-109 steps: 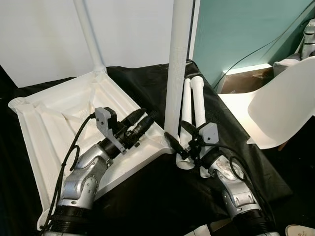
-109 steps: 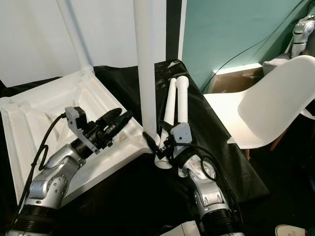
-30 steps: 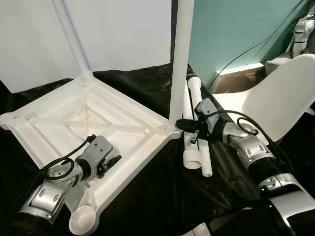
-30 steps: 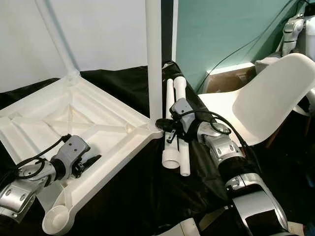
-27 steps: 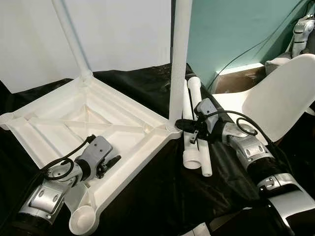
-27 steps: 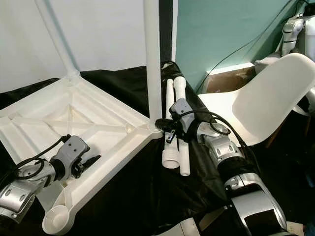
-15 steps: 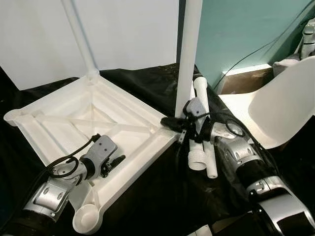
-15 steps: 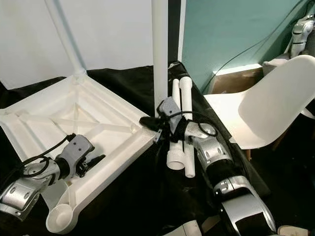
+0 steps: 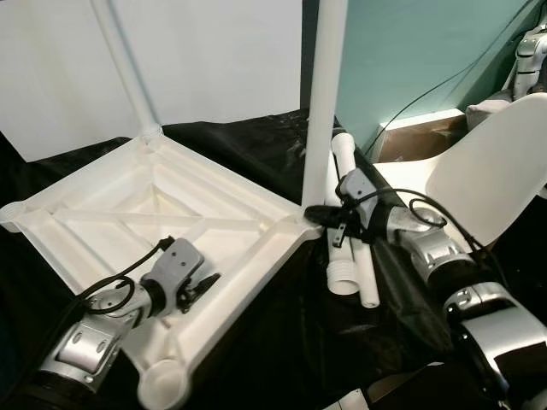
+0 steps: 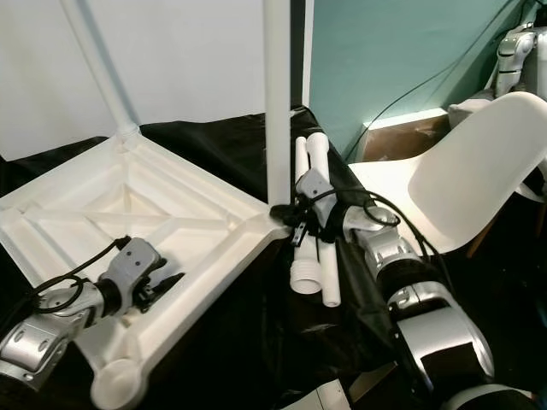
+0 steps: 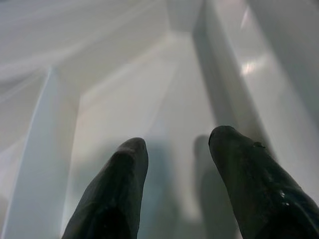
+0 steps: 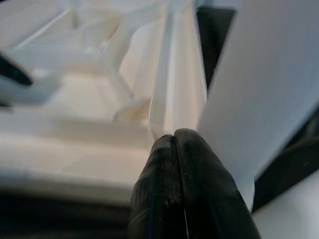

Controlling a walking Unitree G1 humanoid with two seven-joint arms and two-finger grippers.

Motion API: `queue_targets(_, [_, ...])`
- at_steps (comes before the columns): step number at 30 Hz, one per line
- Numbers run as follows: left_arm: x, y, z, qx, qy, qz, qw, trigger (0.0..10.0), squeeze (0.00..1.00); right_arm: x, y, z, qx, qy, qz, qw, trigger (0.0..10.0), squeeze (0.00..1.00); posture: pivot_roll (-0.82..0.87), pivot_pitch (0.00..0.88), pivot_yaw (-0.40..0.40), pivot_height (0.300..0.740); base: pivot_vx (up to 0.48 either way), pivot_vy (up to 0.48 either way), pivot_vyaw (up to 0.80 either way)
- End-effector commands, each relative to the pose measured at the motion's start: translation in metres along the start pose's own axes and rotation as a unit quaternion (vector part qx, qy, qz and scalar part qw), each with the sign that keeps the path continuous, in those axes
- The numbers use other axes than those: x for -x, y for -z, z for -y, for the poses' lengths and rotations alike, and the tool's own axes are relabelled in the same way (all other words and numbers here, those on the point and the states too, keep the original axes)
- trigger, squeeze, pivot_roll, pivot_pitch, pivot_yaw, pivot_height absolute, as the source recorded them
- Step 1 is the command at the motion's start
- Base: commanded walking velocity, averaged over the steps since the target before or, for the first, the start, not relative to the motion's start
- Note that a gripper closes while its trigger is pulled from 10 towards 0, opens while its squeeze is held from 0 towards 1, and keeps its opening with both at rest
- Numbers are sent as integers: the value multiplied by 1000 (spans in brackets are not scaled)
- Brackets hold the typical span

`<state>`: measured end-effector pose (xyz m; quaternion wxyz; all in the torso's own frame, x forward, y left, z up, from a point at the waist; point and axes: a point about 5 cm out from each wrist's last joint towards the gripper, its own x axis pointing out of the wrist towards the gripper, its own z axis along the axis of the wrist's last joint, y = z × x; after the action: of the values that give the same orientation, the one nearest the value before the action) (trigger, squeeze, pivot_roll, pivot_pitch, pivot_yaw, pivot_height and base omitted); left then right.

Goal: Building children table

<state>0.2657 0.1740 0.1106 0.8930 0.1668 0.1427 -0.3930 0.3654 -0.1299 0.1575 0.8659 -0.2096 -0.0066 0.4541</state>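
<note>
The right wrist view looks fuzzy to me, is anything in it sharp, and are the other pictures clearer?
In the right wrist view the right hand, its black fingers pressed together, is fairly sharp, while the white tabletop and the upright leg beyond are soft. In the left wrist view the fingers are fairly sharp and cast soft shadows. Both eye views are crisp and evenly lit.

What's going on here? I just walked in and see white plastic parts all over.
The robot is assembling a small white table. The tabletop lies upside down on a black cloth, with two legs already standing in its corners. The right hand, fingers shut, sits at the base of the near upright leg. The left hand, open, rests on the tabletop's underside. Two loose legs lie beside it.
</note>
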Motion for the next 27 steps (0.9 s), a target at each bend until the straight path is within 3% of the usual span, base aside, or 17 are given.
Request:
queue_targets(1, [-1, -13, -3, -2, 46, 50, 998, 10000, 0, -9, -14, -3, 9, -4, 32, 999, 10000, 0, 32, 0, 41, 740, 0, 0, 0])
queue_targets(3, [-1, -25, -14, 8, 12, 92, 996, 10000, 0, -16, -18, -12, 7, -21, 54, 998, 10000, 0, 32, 0, 41, 740, 0, 0, 0])
queue_targets(5, [-1, -25, -14, 8, 12, 92, 996, 10000, 0, -16, -18, -12, 7, -21, 54, 998, 10000, 0, 32, 0, 41, 740, 0, 0, 0])
queue_targets(7, [5, -38, -25, 13, -8, 130, 991, 10000, 0, -24, -26, -25, -2, -37, 94, 995, 10000, 0, 23, 0, 47, 740, 0, 0, 0])
queue_targets(15, [6, -42, -38, -12, -42, 134, 990, 10000, 0, -31, -35, -35, -13, -34, 131, 991, 10000, 0, 7, 0, 56, 740, 0, 0, 0])
queue_targets(16, [3, -41, -47, -25, -75, 106, 991, 10000, 0, -32, -39, -39, -18, -34, 144, 989, 10000, 0, 4, 0, 57, 740, 0, 0, 0])
queue_targets(18, [3, -41, -47, -25, -75, 106, 991, 10000, 0, -32, -39, -39, -18, -34, 144, 989, 10000, 0, 4, 0, 57, 740, 0, 0, 0])
queue_targets(20, [-2, -28, -71, -46, -159, 11, 986, 10000, 0, -34, -49, -47, -33, -27, 173, 984, 10000, 0, -4, 0, 60, 740, 0, 0, 0])
queue_targets(21, [-3, -24, -78, -40, -191, -13, 981, 10000, 0, -34, -53, -50, -42, -23, 186, 981, 10000, 0, -5, 0, 60, 740, 0, 0, 0])
queue_targets(27, [-8, -12, -82, -23, -229, -59, 971, 10000, 0, -33, -59, -59, -55, -23, 204, 977, 10000, 0, -9, 0, 56, 740, 0, 0, 0])
